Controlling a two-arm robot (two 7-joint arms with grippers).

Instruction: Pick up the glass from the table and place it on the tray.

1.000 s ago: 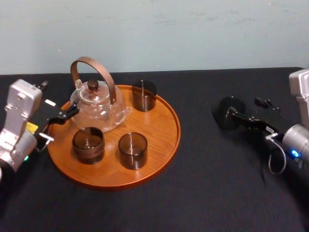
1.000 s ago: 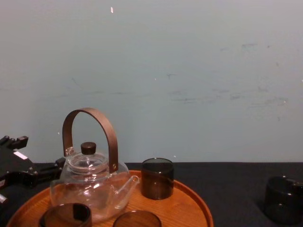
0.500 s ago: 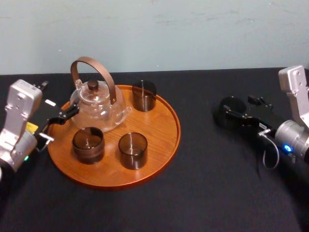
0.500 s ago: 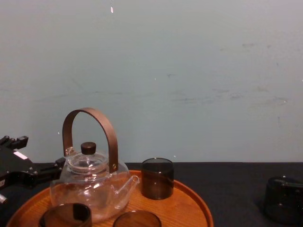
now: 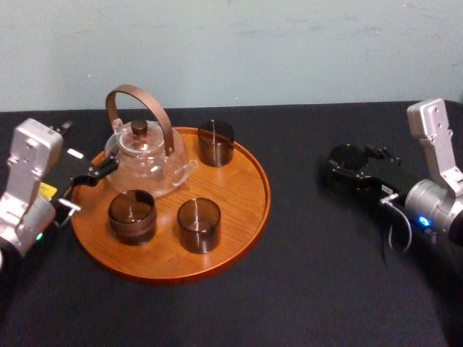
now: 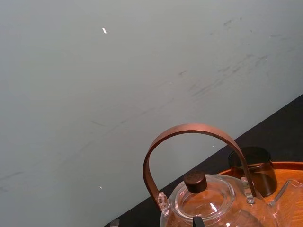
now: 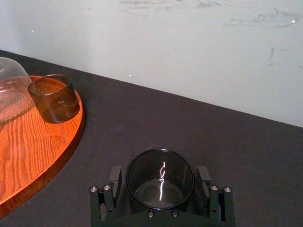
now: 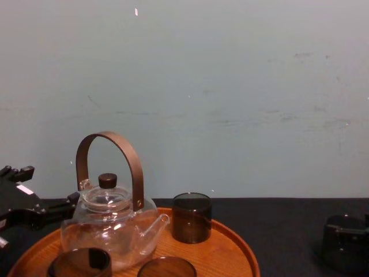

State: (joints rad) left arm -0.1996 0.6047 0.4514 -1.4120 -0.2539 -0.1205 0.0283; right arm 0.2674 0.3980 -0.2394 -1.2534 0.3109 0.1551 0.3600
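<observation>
On the table (image 5: 304, 275), head view, the glass (image 5: 343, 153) stands right of the tray (image 5: 249, 210), within the right gripper (image 5: 352, 163); left gripper (image 5: 85, 181) idles beside the tray. Right wrist view: its fingers (image 7: 115, 178) spread, flanking the glass.

A plain pale blue-green wall (image 5: 289, 43) fills the back, evenly lit. Faint dark scuffs (image 8: 277, 118) and scratches streak it, with a small white fleck (image 8: 136, 11) high up. Its foot meets the black surface (image 5: 304, 289) in a straight line.

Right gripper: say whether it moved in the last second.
Yes. The right gripper shifted left toward the tray, farther around the unmoved glass. Left gripper parked beside the tray.
</observation>
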